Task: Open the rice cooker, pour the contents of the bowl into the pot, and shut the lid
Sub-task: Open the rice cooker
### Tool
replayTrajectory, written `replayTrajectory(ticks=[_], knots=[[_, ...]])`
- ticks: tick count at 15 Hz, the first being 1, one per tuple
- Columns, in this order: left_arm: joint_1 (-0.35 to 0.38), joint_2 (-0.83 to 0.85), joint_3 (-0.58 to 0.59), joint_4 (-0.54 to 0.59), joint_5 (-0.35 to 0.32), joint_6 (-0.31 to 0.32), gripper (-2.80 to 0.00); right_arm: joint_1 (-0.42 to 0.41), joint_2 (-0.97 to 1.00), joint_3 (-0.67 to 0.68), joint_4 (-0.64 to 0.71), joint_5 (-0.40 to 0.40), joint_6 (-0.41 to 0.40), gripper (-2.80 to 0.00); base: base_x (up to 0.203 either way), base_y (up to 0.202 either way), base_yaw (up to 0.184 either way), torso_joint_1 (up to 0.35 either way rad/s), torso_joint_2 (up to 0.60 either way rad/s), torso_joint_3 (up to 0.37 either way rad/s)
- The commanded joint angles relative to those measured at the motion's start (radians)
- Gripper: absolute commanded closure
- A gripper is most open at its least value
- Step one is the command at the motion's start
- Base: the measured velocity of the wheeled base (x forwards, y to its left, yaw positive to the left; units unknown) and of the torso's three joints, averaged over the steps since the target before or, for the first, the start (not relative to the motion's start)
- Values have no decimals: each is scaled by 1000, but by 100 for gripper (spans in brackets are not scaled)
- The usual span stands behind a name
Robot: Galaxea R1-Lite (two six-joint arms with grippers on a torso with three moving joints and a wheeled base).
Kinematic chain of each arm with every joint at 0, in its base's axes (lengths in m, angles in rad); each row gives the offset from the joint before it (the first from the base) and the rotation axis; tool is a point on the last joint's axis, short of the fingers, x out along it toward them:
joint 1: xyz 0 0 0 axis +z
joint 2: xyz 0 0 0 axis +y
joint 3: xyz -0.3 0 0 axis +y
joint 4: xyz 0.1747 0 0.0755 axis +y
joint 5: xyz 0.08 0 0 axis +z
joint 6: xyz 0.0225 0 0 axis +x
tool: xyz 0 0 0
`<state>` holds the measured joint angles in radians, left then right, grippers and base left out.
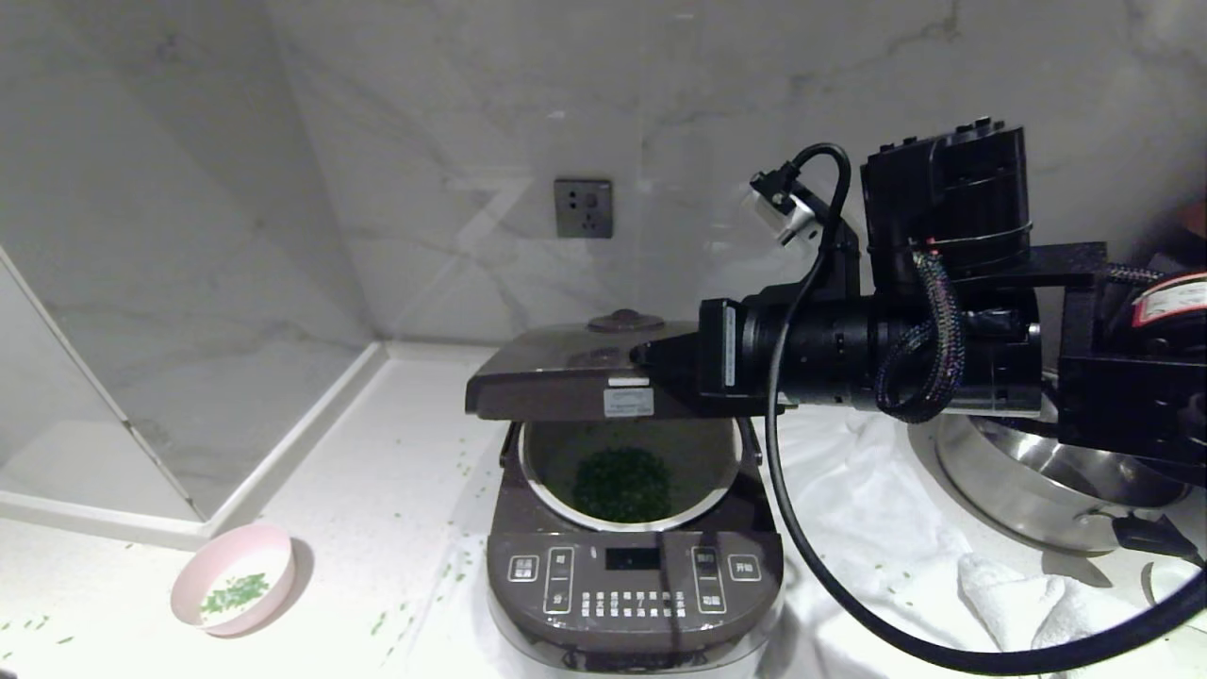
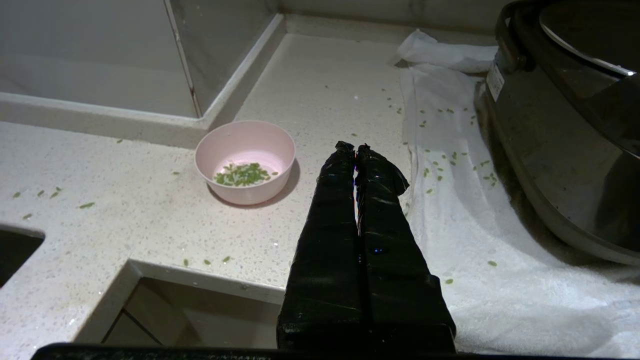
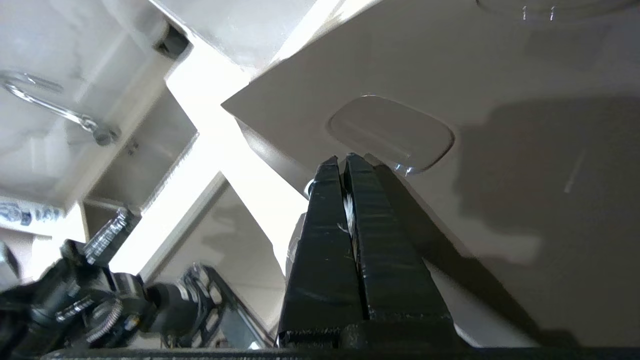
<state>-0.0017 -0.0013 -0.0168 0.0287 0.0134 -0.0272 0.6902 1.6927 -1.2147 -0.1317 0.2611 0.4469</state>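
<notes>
Above the pot (image 1: 556, 471) — contents (image 1: 622, 484) poured, bowl (image 1: 236, 578) at 8 o'clock nearly empty — the right gripper (image 3: 344, 159), fingers together and empty, is at the half-raised lid (image 1: 566, 372); full opening remains.

Dim cool light; overexposed glare in right wrist view; soft shadows.

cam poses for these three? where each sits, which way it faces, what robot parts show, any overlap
Head: high, facing forward and down at the dark brown-grey rice cooker, its hinged lid half raised; right arm reaches in from the right.
Left wrist: low beside the cooker, facing along the white counter at the small pale pink bowl; left gripper, jaws shut, empty.
Right wrist: faces the lid's top; right gripper, jaws shut, tips at the oblong lid button.
Shared: head and left wrist both show bowl and cooker.
</notes>
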Motion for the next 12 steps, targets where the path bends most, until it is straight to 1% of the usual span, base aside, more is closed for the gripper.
replayTrajectory(ticks=[1,5,7,9,12], knots=[[0,-1,0,0,0,0,0,3,-22,-8,1,1,3,0,0,0,0,0,0,0],[0,0,0,0,1,0,0,8,-91,-11,2,-2,2,0,0,0,0,0,0,0],[0,0,0,0,2,0,0,13,-151,-8,8,-28,-14,0,0,0,0,0,0,0],[0,0,0,0,0,0,0,14,-222,9,19,-97,-82,0,0,0,0,0,0,0],[0,0,0,0,2,0,0,16,-360,80,23,-245,-255,0,0,0,0,0,0,0]])
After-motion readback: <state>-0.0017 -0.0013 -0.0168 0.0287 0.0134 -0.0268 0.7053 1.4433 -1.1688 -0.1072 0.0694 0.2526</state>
